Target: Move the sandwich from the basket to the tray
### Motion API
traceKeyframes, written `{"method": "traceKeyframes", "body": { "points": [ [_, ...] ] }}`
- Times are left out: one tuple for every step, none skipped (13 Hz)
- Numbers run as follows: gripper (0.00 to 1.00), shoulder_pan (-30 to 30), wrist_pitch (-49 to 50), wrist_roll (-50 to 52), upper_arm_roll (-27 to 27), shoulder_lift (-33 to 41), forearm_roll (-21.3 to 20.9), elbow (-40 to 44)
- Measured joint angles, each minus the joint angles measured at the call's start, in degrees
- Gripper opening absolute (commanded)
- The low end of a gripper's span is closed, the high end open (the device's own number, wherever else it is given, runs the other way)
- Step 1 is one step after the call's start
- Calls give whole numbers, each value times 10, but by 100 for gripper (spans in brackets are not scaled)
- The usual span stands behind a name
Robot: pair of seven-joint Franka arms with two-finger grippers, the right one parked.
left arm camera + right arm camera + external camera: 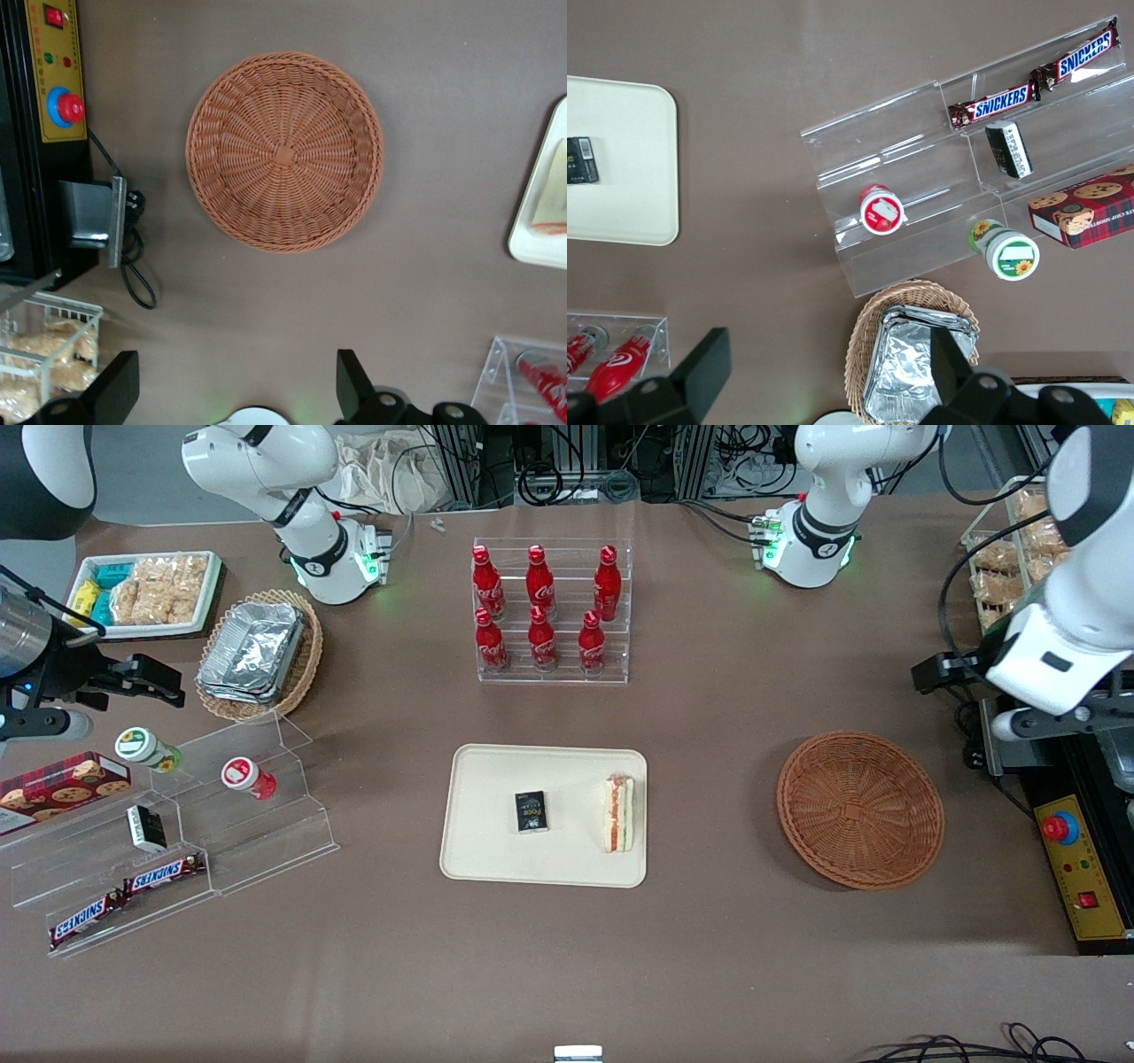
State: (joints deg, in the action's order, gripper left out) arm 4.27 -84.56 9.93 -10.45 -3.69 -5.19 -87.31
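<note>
— While the table fills the whole front view, what matters on it?

— Going by size: my tray (496, 850) sits at the centre of the frame, cream and low-rimmed, so things slide on easily. My basket (859, 809) lies at centre right, toward my working end, and nothing is in it; the wrist view shows bare weave down to its middle (283, 150).

— And the sandwich?

— It rests on the tray (532, 239), standing on its edge near the rim closest to the basket (619, 812), filling layers facing up. I judge it lies there because that is the shortest reach from the basket. A small black packet (532, 812) lies beside it, apart, nearer the tray's middle.

— Your hand?

— My gripper (232, 387) hangs high above the table near the basket, at the right edge of the front view. Its fingers (353, 379) are spread wide with nothing between them. I judge the job done, with my hand lifted clear so nothing gets knocked.
</note>
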Motion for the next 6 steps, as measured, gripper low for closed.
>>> {"method": "traceKeyframes", "body": {
  "points": [
    [100,-24,0,-22,41,8,6,-5],
    [100,-37,0,-33,66,15,9,-11],
    [100,-43,-1,-38,79,21,9,-15],
    [100,-49,-2,-40,87,23,11,-17],
    [100,-54,-3,-40,92,23,17,-17],
    [100,-55,-4,-40,94,22,25,-18]
  ]
}}
